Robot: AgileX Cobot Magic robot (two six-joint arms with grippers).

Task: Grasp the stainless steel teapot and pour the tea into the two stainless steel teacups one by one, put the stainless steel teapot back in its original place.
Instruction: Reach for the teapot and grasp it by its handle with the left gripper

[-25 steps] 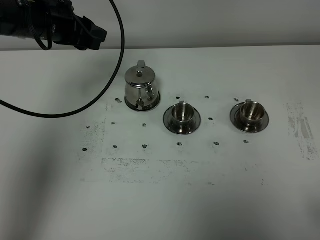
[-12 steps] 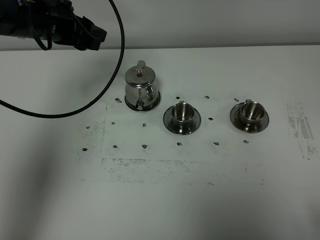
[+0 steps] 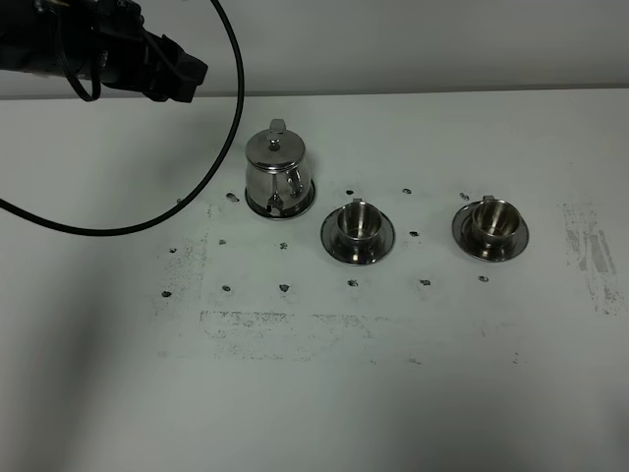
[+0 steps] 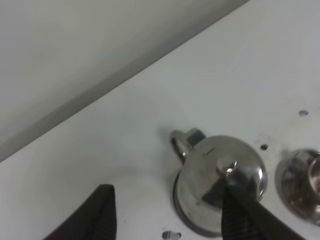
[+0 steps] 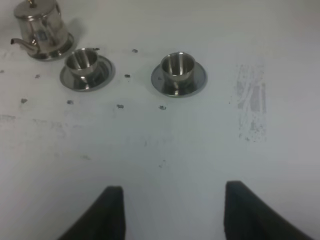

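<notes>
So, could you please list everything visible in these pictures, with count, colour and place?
teapot: one, shiny steel, left of the cups.
teacups: two, shiny steel, in a row right of the teapot, the other further right.
saucers: two, steel, one under each cup.
dark specks: many, scattered around the tableware.
table: one, white, scuffed.
cable: one, black, looping from the left arm.
left arm: one, black, upper left in the high view.
left fingers: two, black, apart, holding nothing.
right fingers: two, black, apart, holding nothing.
</notes>
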